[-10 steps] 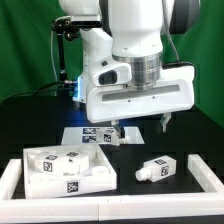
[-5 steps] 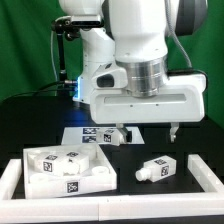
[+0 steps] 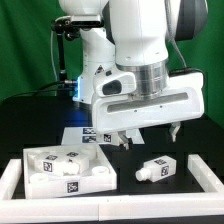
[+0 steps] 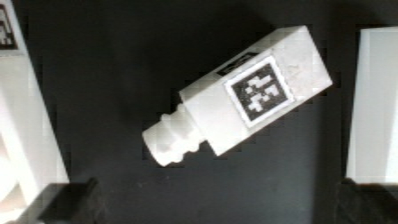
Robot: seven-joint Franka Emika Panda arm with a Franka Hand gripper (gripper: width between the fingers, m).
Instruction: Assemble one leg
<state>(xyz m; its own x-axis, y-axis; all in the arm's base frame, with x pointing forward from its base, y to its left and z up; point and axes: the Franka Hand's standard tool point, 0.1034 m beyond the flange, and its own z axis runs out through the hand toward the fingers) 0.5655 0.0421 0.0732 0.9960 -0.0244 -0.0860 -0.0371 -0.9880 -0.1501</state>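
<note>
A leg [image 3: 157, 168], a stubby white block with a black-and-white tag, lies on its side on the black table at the exterior view's right. In the wrist view the leg [image 4: 246, 93] lies slanted on the black surface, its narrow end nearer the fingers. My gripper [image 3: 150, 138] hangs open and empty above the leg, not touching it. Its two dark fingers [image 3: 125, 141] stand wide apart. The large flat white panel [image 3: 66, 168] with tags lies at the exterior view's left, with more stubby legs resting on it.
The marker board [image 3: 92, 132] lies flat behind the panel. A white frame [image 3: 12, 178] borders the work area at the front and sides. The arm's bulky white wrist housing [image 3: 150, 98] hides the middle of the table.
The gripper has shifted slightly toward the exterior view's right and tilted, coming lower over the lone leg. The leg and the panel have not moved.
</note>
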